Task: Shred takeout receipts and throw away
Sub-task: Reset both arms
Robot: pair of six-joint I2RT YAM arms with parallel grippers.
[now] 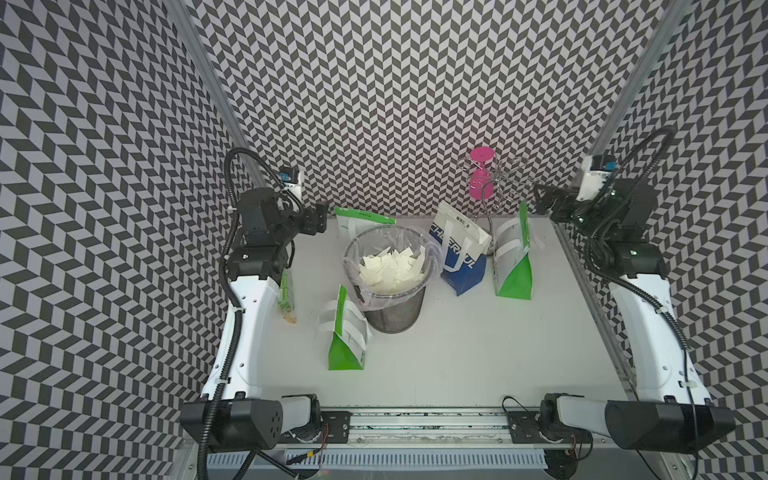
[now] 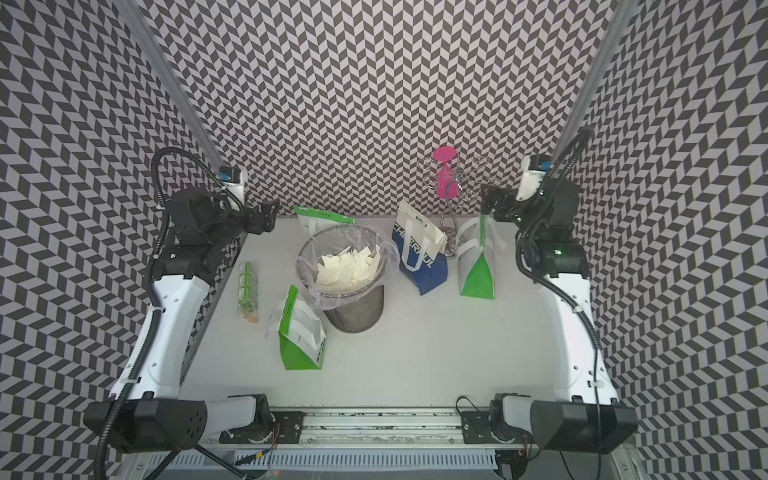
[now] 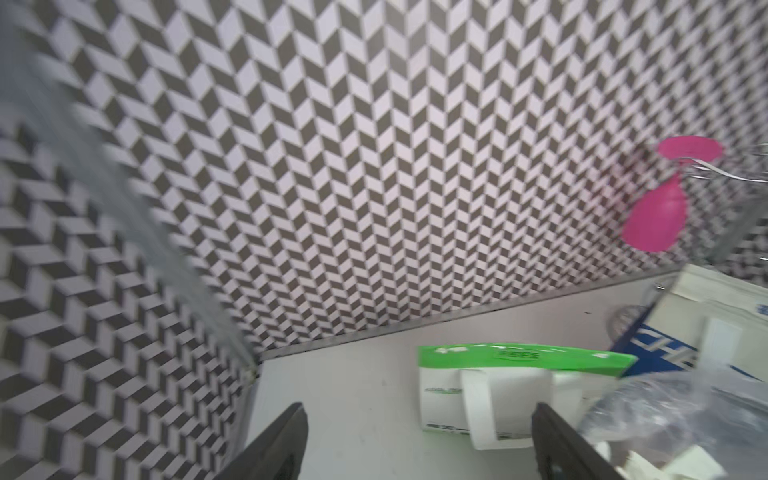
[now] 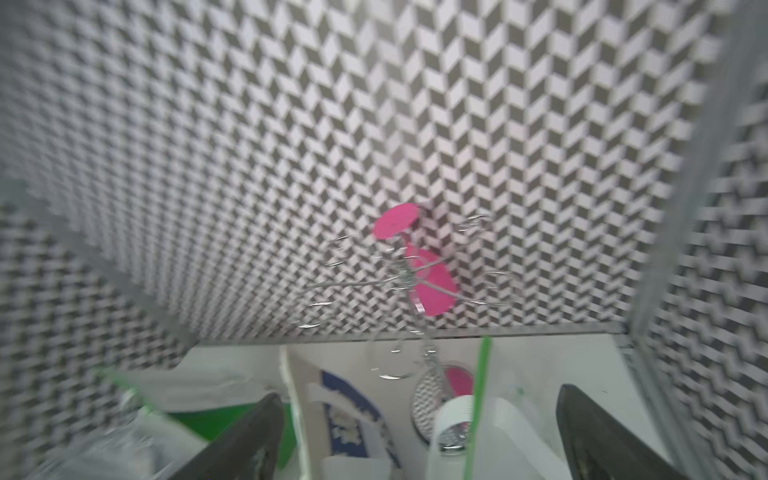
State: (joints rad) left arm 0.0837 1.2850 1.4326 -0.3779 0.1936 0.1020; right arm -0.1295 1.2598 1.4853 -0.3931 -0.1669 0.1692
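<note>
The takeout receipts are torn white scraps (image 1: 392, 268) (image 2: 347, 268) piled inside the mesh bin (image 1: 397, 313) with a clear liner, at the table's middle. A corner of the pile (image 3: 681, 461) shows in the left wrist view. My left gripper (image 1: 320, 218) (image 2: 268, 216) hangs at the back left, left of the bin and apart from it. Its jaws (image 3: 419, 440) are open and hold nothing. My right gripper (image 1: 544, 199) (image 2: 490, 203) is raised at the back right, above the bags. It is open (image 4: 419, 436) and empty.
A green-and-white bag (image 1: 347, 336) stands in front of the bin and another (image 1: 361, 220) lies behind it. A blue-and-white bag (image 1: 461, 257) and a third green one (image 1: 513, 266) stand to the right. A green packet (image 1: 286, 291) lies left. A pink glass (image 1: 482, 174) hangs on a wire rack.
</note>
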